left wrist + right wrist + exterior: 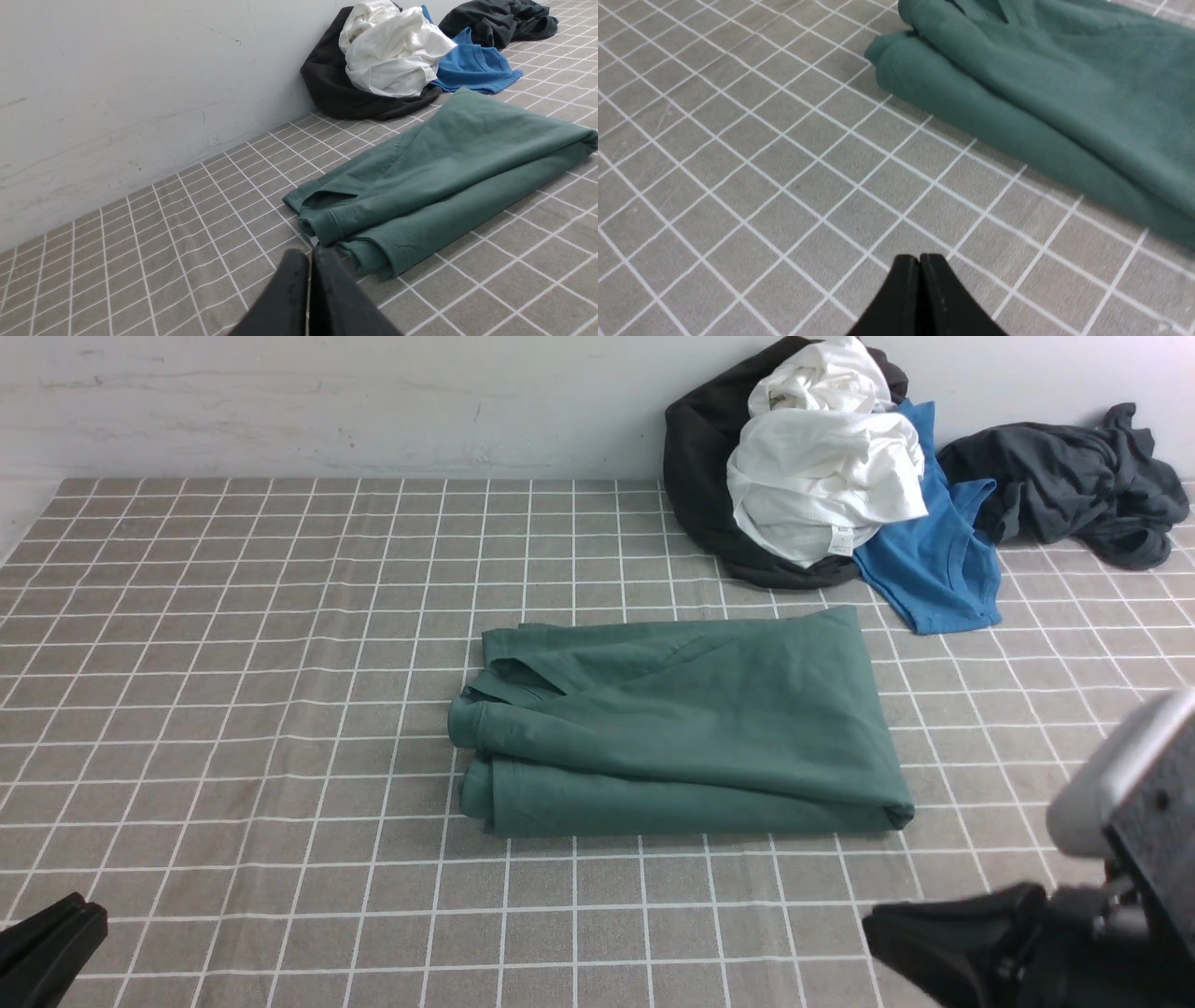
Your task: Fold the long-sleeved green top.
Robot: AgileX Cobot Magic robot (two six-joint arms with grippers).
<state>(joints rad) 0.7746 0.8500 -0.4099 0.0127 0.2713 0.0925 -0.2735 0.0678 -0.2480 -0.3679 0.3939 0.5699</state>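
Observation:
The green long-sleeved top (691, 728) lies folded into a compact bundle in the middle of the checked cloth, its rolled edges facing left. It also shows in the left wrist view (444, 172) and the right wrist view (1055, 93). My left gripper (89, 910) is raised at the front left corner, shut and empty, well clear of the top; its tips (309, 254) press together. My right gripper (878, 924) is at the front right, also shut and empty, with its tips (920, 257) touching above bare cloth.
A heap of clothes rests against the back wall: a black garment (700, 457), a white garment (822, 476) and a bright blue T-shirt (934, 560). A dark grey garment (1074, 476) lies at the far right. The grey checked tablecloth (233, 663) covers the table.

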